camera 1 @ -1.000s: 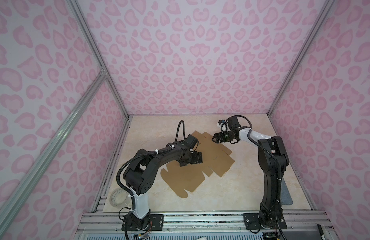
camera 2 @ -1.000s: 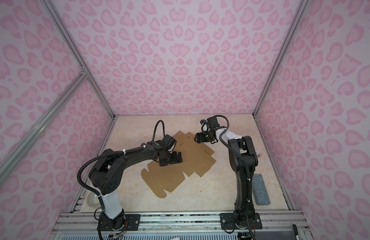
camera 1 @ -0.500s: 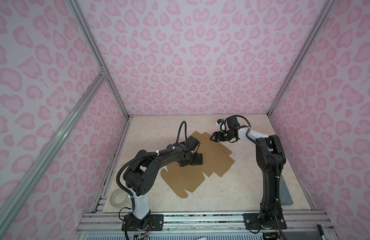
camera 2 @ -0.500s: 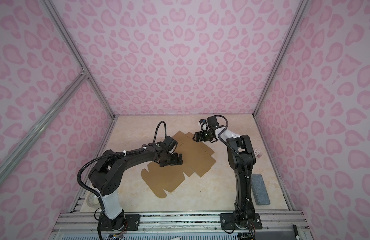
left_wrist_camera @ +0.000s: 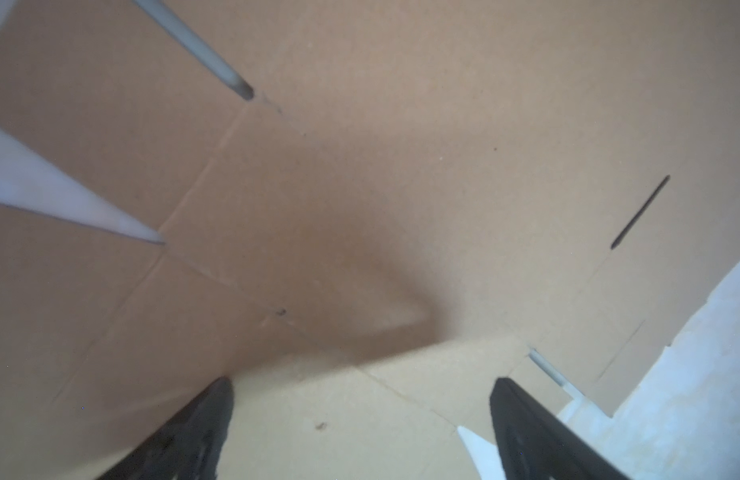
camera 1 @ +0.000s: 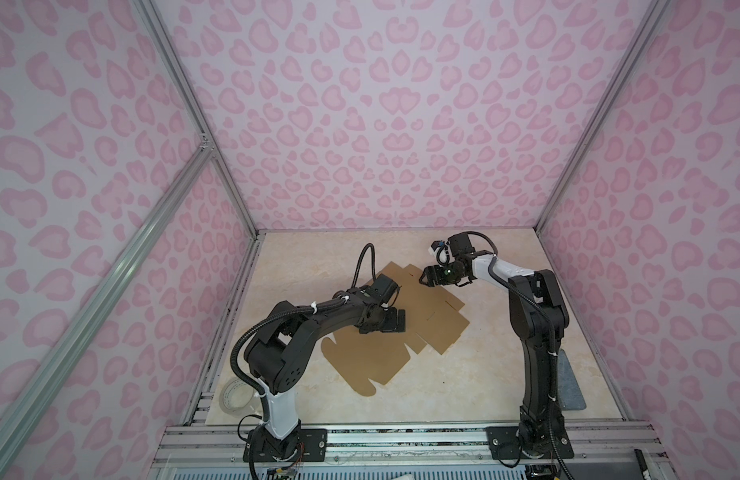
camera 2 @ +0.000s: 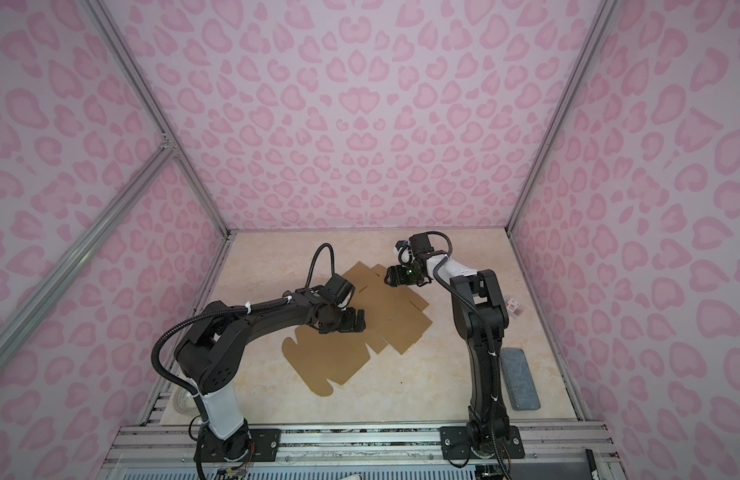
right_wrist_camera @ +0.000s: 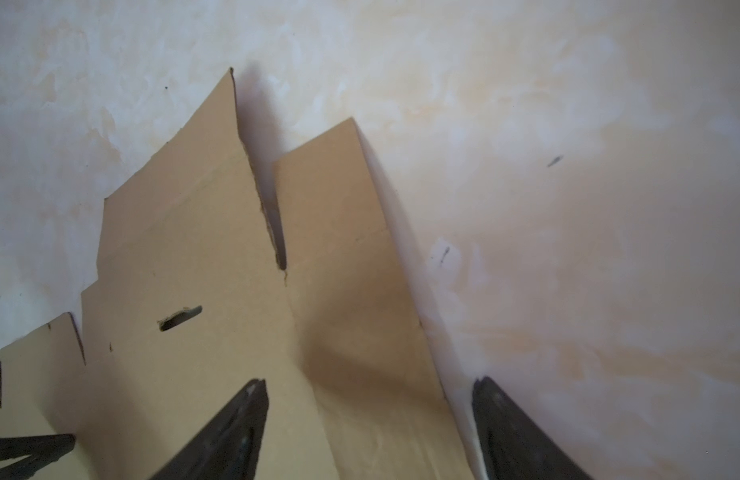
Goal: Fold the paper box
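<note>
The left gripper [left_wrist_camera: 360, 386] is hanging wide open low over the middle of the box [camera 1: 372, 357], as before. The right gripper [right_wrist_camera: 368, 386], jaws apart, is straddling the box's far flap edge, having slid leftward in both top views. The box is lying flat, unfolded, on the beige table [camera 1: 443, 386], with pink-spotted walls [camera 1: 381, 124] enclosing it.

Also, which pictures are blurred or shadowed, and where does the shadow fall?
Left wrist view: soft focus, a broad dark shadow across the paper box, the left gripper blurred. Right wrist view: sharper cardboard edges, a shadow patch by the right gripper, the table pale and washed out. Both top views: sharp, evenly lit, walls splaying outward.
</note>
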You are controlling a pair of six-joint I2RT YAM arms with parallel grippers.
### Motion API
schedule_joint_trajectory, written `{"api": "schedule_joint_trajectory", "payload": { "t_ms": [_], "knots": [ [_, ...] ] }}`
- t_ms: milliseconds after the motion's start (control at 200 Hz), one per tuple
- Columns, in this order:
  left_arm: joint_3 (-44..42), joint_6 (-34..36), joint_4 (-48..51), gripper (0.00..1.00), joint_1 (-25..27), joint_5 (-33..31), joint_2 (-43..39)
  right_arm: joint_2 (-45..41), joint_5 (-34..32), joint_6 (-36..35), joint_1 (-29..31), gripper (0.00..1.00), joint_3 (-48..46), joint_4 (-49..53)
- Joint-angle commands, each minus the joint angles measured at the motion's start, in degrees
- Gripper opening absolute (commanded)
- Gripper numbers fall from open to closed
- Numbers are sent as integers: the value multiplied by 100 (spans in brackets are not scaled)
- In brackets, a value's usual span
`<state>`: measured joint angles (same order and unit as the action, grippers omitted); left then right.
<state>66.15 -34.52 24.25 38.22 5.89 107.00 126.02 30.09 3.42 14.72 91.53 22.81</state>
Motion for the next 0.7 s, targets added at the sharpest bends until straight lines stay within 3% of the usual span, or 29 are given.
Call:
{"api": "schedule_joint_trajectory", "payload": {
  "t_ms": [0, 255, 360, 695],
  "knots": [
    [-139, 144, 413, 100, -25, -368, 137, 69, 415, 8, -55, 78, -21, 235],
    [-269, 359, 486, 99, -25, -585, 37, -350, 1525, 504, -290, 74, -453, -302],
    [-338, 504, 596, 99, -30, -769, -53, -549, 1691, 664, -288, 73, -592, -483],
    [-473, 859, 1034, 100, -31, -1450, -468, -1609, 2159, 1646, -294, 70, -2255, -1910]
  ]
}}
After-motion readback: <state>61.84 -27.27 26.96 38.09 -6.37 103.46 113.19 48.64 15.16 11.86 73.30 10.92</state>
